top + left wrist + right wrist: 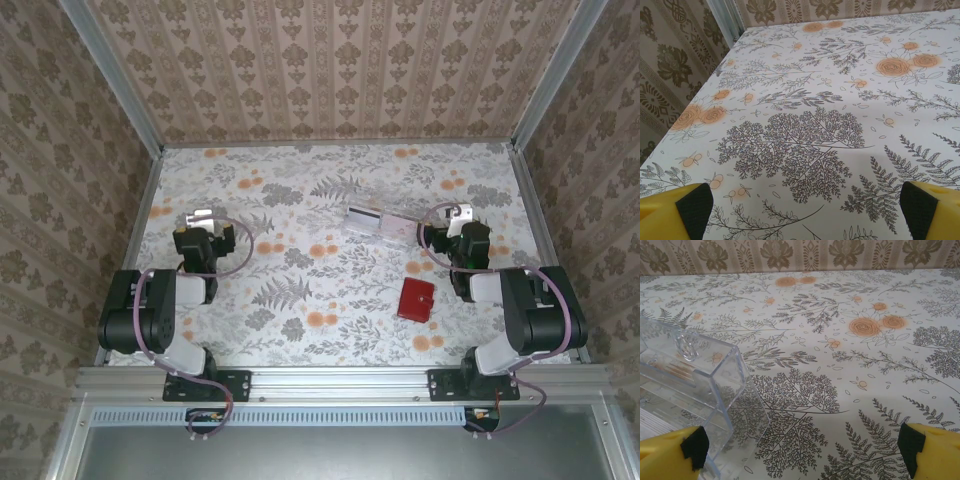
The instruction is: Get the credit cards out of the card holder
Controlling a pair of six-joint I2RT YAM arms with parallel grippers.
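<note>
Well, the red card holder lies folded, its inside hidden.

**Who's where on the tabletop**

Card holder lies on the tabletop, right half, nearer the near edge than the far one. Behind it, abt mid-depth, is a plastic box w/ a credit card at its left end, touching or overlapping, can't tell which. Right gripper sits just right of the box, betw. it & the right edge. Seen from that wrist, the box is ahead of the gripper's left finger. Left gripper is over the left half, near the left edge, well apart from holder, card & box. Arm bases at the near edge, one twd each near corner.
</note>
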